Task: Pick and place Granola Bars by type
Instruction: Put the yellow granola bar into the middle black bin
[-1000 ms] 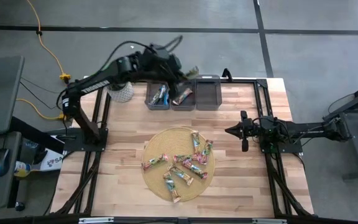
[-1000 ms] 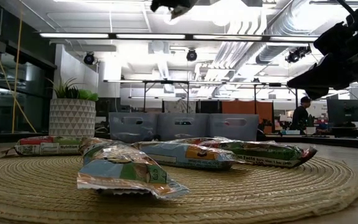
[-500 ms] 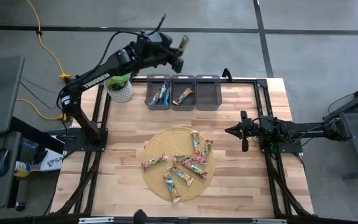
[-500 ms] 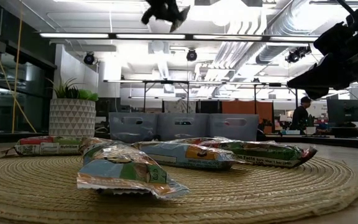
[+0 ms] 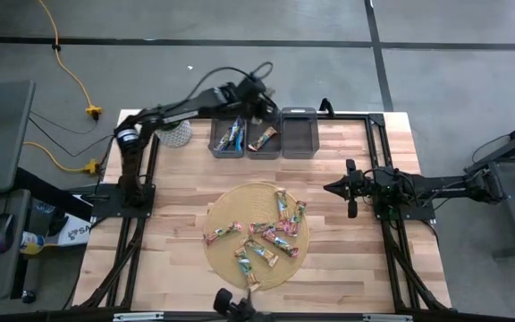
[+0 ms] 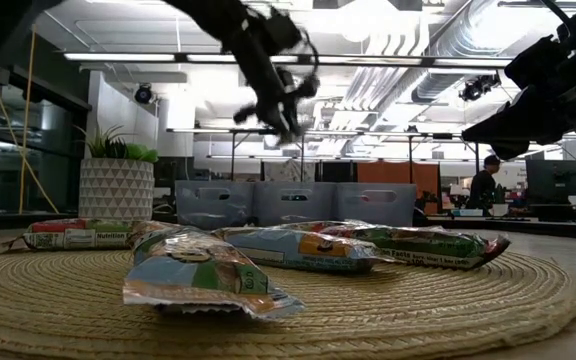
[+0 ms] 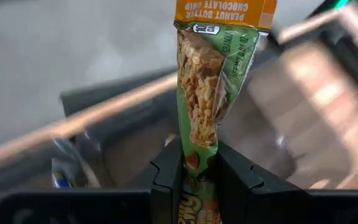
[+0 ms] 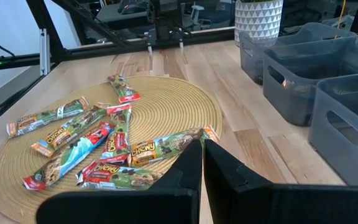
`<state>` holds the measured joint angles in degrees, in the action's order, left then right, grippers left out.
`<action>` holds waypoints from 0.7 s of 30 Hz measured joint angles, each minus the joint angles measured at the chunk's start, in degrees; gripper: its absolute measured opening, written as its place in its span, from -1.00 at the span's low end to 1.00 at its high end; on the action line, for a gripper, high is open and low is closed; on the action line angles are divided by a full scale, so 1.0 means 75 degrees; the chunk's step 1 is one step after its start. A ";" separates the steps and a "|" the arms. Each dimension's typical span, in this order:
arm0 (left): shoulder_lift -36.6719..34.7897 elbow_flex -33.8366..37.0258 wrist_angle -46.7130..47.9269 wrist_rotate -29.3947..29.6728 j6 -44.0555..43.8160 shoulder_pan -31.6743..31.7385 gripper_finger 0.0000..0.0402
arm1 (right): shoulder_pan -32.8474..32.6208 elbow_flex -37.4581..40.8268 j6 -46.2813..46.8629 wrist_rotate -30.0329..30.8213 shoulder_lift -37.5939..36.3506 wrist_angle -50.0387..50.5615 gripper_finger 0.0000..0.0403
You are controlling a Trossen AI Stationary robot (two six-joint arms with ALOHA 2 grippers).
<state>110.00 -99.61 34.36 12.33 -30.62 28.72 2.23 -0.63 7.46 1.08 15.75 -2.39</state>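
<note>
Left gripper (image 5: 259, 101) now lower, swung back over the far bins (image 5: 264, 143), green-wrapped bar (image 7: 211, 93) pinched between its fingers.

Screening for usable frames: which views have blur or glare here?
Left wrist view: the granola bar in the left gripper is sharp, the bins behind it smeared. Low view: bright ceiling lights glare, arms in silhouette, nearest bar soft. High and right wrist views: evenly lit, clear.

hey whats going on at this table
The robot is sorting granola bars from a round woven mat into three grey bins. The left end effector, over the bins, is clamped on a green peanut butter bar. The right end effector waits shut beside the mat, where about seven bars remain.
</note>
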 joint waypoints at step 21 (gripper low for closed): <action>0.1585 -0.0003 0.0503 -0.1835 -0.0401 0.0127 -0.67 | 0.0001 -0.0002 -0.0003 -0.0006 0.0000 -0.0050 -1.00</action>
<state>121.89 -99.63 38.13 -1.43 -33.63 29.67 2.24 -0.64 7.44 1.04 15.75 -2.77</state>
